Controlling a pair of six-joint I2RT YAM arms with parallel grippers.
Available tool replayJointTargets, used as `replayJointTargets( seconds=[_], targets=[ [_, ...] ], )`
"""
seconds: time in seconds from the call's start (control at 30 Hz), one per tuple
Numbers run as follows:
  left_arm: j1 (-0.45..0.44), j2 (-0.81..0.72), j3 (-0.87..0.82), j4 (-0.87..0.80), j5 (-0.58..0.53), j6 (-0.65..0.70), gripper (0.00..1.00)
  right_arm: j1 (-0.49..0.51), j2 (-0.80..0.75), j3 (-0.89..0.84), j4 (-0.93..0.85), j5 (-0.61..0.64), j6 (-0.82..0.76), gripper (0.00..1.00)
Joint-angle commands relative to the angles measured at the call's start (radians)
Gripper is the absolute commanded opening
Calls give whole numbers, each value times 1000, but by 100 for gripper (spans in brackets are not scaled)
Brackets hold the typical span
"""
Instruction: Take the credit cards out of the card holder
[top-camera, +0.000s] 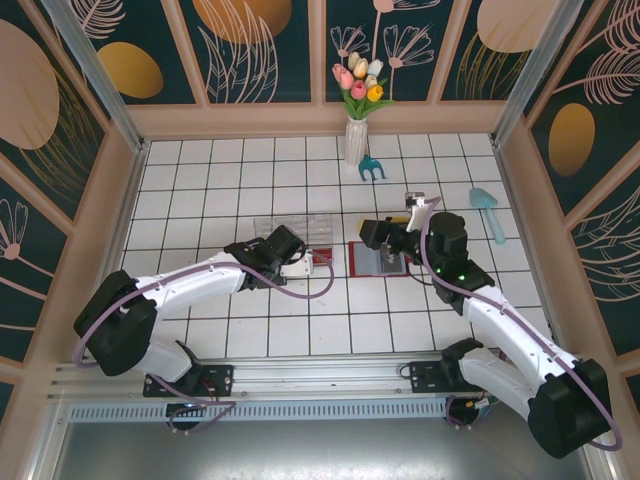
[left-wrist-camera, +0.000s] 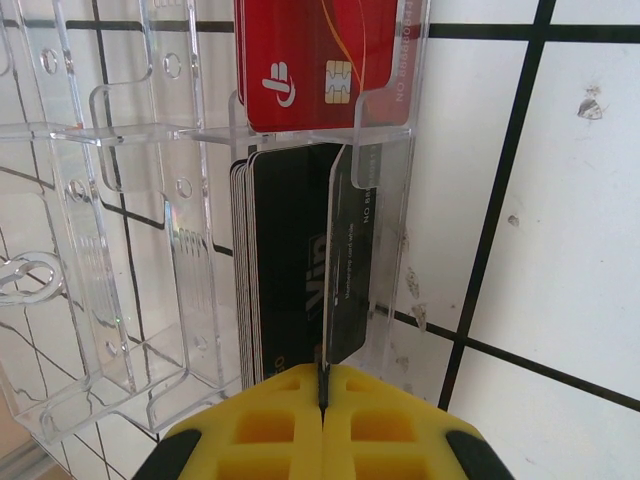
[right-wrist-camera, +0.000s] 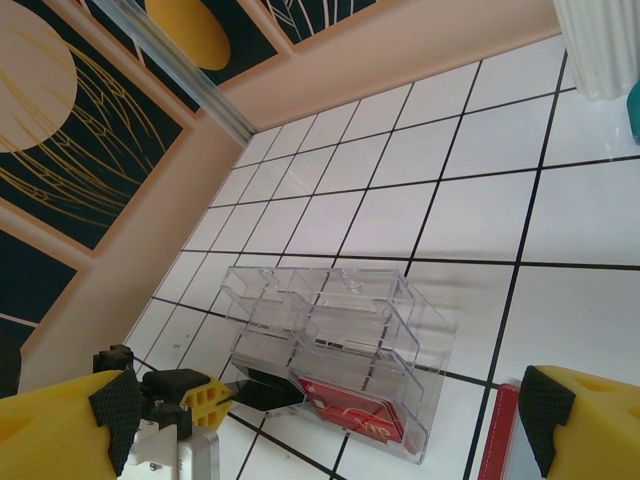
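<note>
Red card (left-wrist-camera: 320, 60) lodged in clear box (left-wrist-camera: 120, 200) | dark card (left-wrist-camera: 347, 250) pinched by left hand (left-wrist-camera: 322, 400) | right hand (top-camera: 388, 245) released above card holder (top-camera: 365, 264), box's 3 o'clock.

A staged robot-lab booth: white tiled table (top-camera: 250, 330), floral-painted wall panels (top-camera: 250, 50), aluminium frame post (top-camera: 92, 70), tulip vase (top-camera: 356, 140).

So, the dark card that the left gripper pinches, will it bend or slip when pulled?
Probably stiff: the dark card stands straight from the left gripper with no sag. It looks glossy, so it may slip. The clear box seems light and could slide along.
</note>
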Motion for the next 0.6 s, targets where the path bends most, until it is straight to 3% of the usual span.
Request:
replayJointTargets(
  seconds=[0.0,0.57],
  targets=[
    [11,-7,7,-18,19,-10,0,-7,-11,-14,41,-16,6,99],
    [19,-1,-32,23,21,-4,0,-8,-9,-14,39,-19,8,99]
  ],
)
